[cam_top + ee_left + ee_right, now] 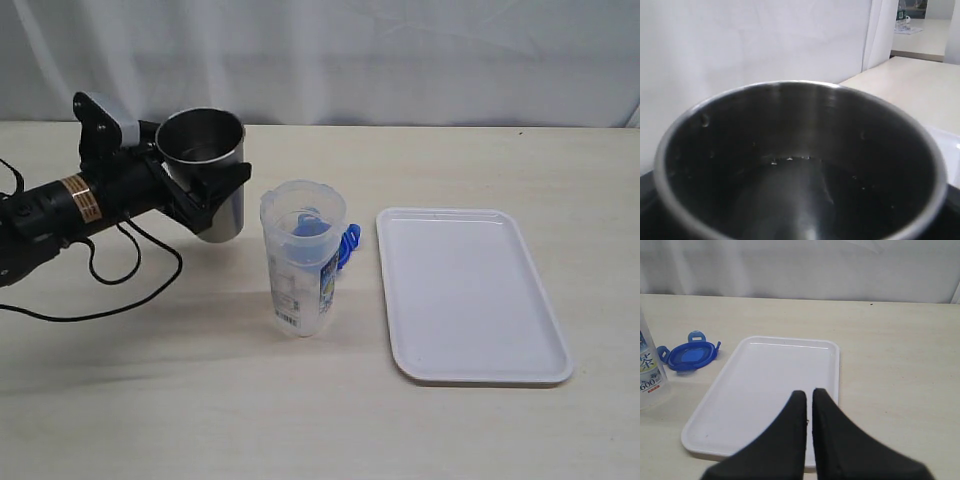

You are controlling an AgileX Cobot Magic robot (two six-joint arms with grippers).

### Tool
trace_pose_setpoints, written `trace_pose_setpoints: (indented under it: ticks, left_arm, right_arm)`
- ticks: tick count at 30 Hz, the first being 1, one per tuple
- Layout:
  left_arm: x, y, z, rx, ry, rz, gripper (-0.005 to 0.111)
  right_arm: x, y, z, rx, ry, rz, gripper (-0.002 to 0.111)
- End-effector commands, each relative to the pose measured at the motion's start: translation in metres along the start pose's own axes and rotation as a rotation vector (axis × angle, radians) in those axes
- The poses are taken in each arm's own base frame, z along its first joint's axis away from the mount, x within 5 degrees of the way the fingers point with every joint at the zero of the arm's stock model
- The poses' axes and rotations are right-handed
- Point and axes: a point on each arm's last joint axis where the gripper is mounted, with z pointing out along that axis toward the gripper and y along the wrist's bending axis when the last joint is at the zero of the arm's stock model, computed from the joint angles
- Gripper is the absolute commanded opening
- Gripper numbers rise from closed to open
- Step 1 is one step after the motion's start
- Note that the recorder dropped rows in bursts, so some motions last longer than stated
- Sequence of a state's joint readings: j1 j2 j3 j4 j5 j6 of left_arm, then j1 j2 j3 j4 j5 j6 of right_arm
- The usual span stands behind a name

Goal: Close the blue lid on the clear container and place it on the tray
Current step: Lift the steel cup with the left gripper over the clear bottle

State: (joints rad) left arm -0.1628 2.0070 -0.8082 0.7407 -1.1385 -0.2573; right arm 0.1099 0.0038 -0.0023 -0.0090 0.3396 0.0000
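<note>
The clear container [303, 258] stands upright and uncovered in the middle of the table, its printed label facing right. Just behind it on the table lies the blue lid [348, 243], flat and apart from the container [649, 375] in the right wrist view, where the lid [689, 355] lies left of the tray. The white tray [470, 295] lies to the right with nothing on it. My left gripper [212, 192] is shut on a grey steel tumbler [205, 165], left of the container and tilted. My right gripper [809, 394] hangs shut short of the tray, holding nothing.
The tumbler's dark inside [800, 150] fills the left wrist view. The left arm's black cable [130, 265] loops over the table at the left. A white curtain [400, 50] closes off the back.
</note>
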Motion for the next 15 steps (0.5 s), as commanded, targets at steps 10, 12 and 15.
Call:
trace_pose_setpoints:
  ticks: [10,12,15]
  left_arm:
    - [-0.063,0.012,0.008,0.004,-0.208,-0.027,0.0]
    - [-0.066,0.012,0.01,0.027,-0.202,-0.023,0.0]
    - [-0.069,0.011,0.016,0.037,-0.185,-0.019,0.0]
  right_arm:
    - [0.001,0.0,0.0,0.004,0.0,0.003,0.005]
    - [0.001,0.0,0.0,0.004,0.0,0.003,0.005]
    - [0.001,0.0,0.0,0.004,0.0,0.003,0.005]
